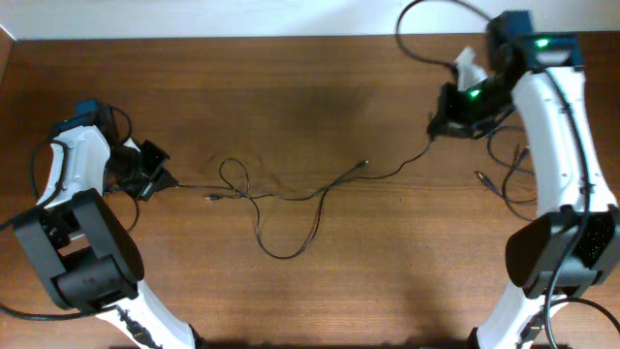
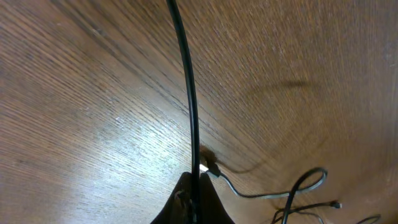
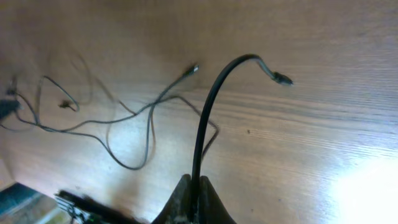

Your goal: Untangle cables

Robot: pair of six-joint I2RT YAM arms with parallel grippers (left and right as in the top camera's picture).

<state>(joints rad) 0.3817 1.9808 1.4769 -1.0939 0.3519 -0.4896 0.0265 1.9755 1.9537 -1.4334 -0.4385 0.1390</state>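
- The cables (image 1: pixel 291 197) sprawl in loops across the middle of the surface (image 1: pixel 320 87), reaching towards both side edges.
- We see the left end effector (image 2: pixel 195 199) pinching one strand, with its fingers cut off in the wrist view.
- The right end effector (image 3: pixel 194 198) pinches another strand, whose plug (image 3: pixel 283 79) arches free.
- Near the right edge, we lose a further cord (image 1: pixel 504 189) at the arm.

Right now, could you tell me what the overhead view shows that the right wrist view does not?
Overhead only: a loose cable beside the right arm. Right wrist only: the plug curling up from the right gripper, shut on its cable. Both: the looped cables on the table.
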